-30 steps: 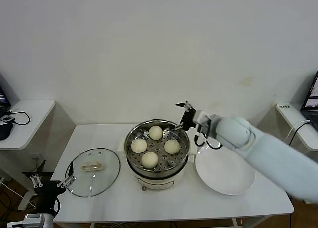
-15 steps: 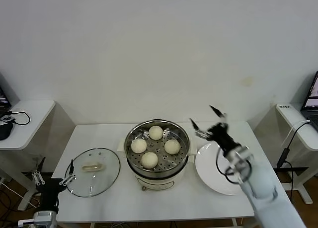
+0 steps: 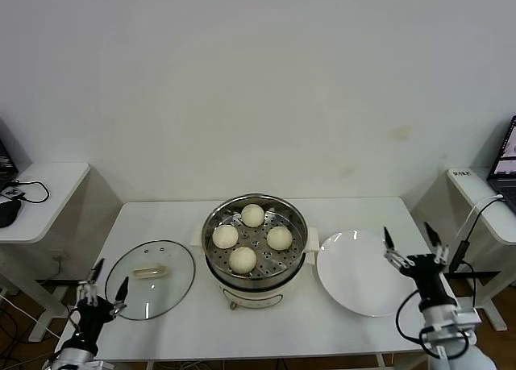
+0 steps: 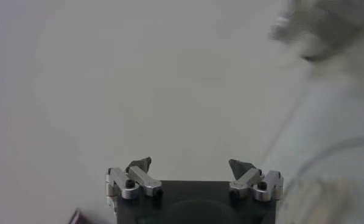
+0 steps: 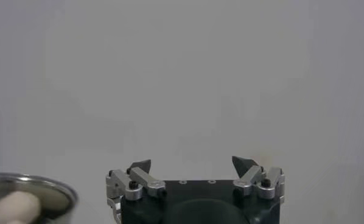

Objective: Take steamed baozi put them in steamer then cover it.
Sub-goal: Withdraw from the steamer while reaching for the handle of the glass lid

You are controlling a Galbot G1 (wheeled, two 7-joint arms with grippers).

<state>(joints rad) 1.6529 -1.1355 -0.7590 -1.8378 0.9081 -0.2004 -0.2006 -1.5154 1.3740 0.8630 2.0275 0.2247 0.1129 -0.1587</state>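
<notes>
Several cream-white steamed baozi (image 3: pixel 252 215) lie on the perforated tray inside the shiny steamer (image 3: pixel 297 225) at the table's middle. The steamer's rim (image 5: pixel 30 179) and one baozi (image 5: pixel 11 208) also show in the right wrist view. The cover (image 3: pixel 151 278), clear glass with a cream handle, lies flat on the table left of the steamer. My left gripper (image 3: pixel 105 285) (image 4: pixel 190 164) is open and empty at the table's front left corner, just beside the cover's rim. Open and empty too, my right gripper (image 3: pixel 409 243) (image 5: pixel 191 163) hangs by the front right edge.
An empty white plate (image 3: pixel 360 272) lies right of the steamer, close to my right gripper. Side tables stand off to the left (image 3: pixel 40 185) and to the right (image 3: pixel 484 197), with cables and a laptop edge. A plain wall runs behind the table.
My right arm has pulled back from the steamer's right rim, past the plate, down to the table's front right. The left gripper has shifted slightly toward the cover's edge.
</notes>
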